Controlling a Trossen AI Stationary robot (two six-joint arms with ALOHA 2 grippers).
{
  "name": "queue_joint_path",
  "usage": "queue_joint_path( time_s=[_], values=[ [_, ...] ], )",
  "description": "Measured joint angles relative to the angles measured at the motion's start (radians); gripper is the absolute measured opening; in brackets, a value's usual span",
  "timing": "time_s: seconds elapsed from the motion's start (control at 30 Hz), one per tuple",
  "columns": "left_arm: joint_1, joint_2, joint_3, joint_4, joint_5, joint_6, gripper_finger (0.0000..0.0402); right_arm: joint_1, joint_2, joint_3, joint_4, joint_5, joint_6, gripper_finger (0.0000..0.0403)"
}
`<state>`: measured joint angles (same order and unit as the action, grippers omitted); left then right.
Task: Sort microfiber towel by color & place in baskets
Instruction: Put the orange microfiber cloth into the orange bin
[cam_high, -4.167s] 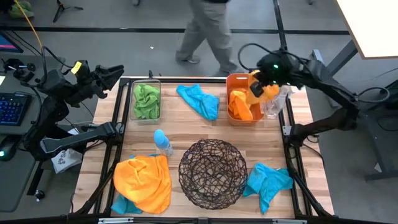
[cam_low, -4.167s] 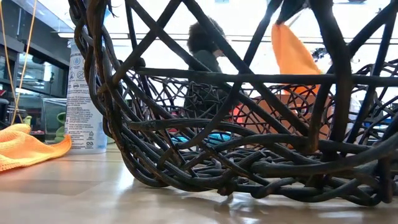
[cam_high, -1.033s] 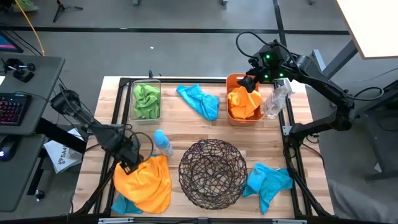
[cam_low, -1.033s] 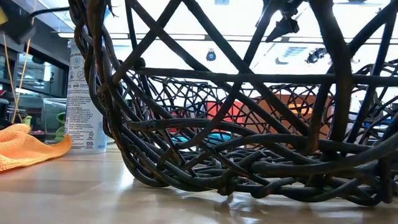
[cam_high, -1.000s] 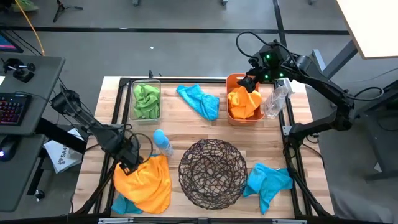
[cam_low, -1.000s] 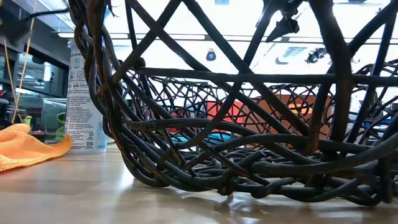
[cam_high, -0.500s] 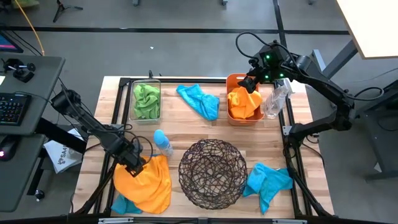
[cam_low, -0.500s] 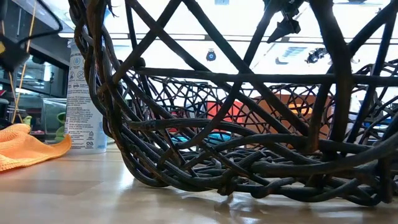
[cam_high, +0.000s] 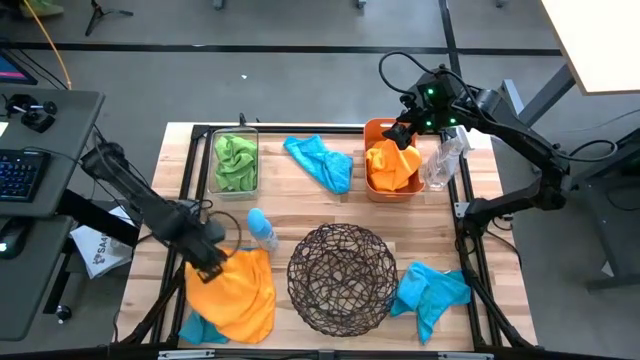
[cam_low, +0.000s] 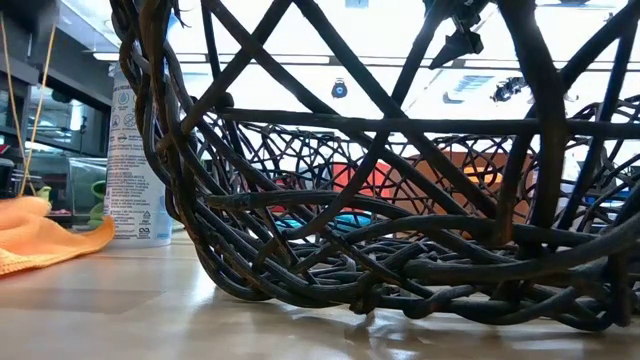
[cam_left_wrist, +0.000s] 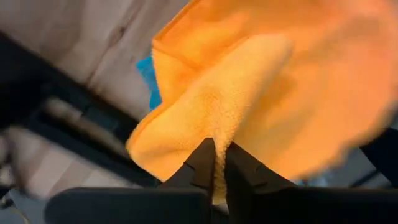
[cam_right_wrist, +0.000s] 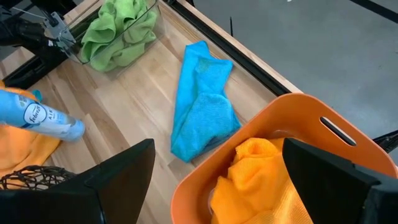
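Observation:
A large orange towel (cam_high: 235, 295) lies at the table's near left, over part of a blue towel (cam_high: 192, 328). My left gripper (cam_high: 207, 257) is shut on the orange towel's far left part. A green towel (cam_high: 235, 160) fills the clear bin (cam_high: 213, 185). An orange towel (cam_high: 392, 168) lies in the orange basket (cam_high: 372, 130), and my right gripper (cam_high: 405, 133) hovers open over it, holding nothing. One blue towel (cam_high: 322, 162) lies at the far middle, another (cam_high: 432, 292) at the near right. The round wire basket (cam_high: 342, 278) stands at the near middle. My left gripper pinches a raised fold of the orange towel (cam_left_wrist: 219, 134) between its two fingers, near the towel's far left edge. The fingers point almost straight down. The rest of the towel lies slack on the table.
A blue-capped spray bottle (cam_high: 262, 230) stands upright between the orange towel and the wire basket. A clear bottle (cam_high: 440, 165) stands right of the orange basket. Bare wood shows between the bin and the far blue towel.
My left gripper has shut on the orange towel's far left part, gathering a fold between its fingers. It has moved far down and toward the table's near edge. My right gripper has opened and moved slightly.

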<state>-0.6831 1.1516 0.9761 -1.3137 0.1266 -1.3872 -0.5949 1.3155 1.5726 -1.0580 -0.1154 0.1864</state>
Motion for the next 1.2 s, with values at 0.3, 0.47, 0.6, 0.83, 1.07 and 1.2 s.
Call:
queue_joint_path(
  time_s=[0.3,0.47,0.6,0.83,1.07,1.2],
  values=[
    [-0.009,-0.084,0.759,-0.191,-0.288,0.18,0.0001,0.0,0.0,0.0,0.0,0.02,-0.009,0.0348],
    [0.014,-0.049,1.132,-0.099,-0.617,0.481,0.0001,0.0,0.0,0.0,0.0,0.033,-0.011,0.0348],
    [0.054,0.023,1.308,0.066,-0.703,0.885,0.0001,0.0,0.0,0.0,0.0,0.033,-0.011,0.0348],
    [0.243,0.168,1.364,0.127,-0.738,1.32,0.0,0.0,0.0,0.0,0.03,0.03,-0.004,0.0348],
    [0.56,0.387,1.325,0.167,-0.302,1.447,0.0,0.0,-0.001,0.027,0.175,-0.08,0.02,0.0348],
    [0.688,0.508,1.312,0.275,-0.128,1.539,0.0,0.0,-0.001,0.077,0.196,-0.124,0.014,0.0348]
  ],
)
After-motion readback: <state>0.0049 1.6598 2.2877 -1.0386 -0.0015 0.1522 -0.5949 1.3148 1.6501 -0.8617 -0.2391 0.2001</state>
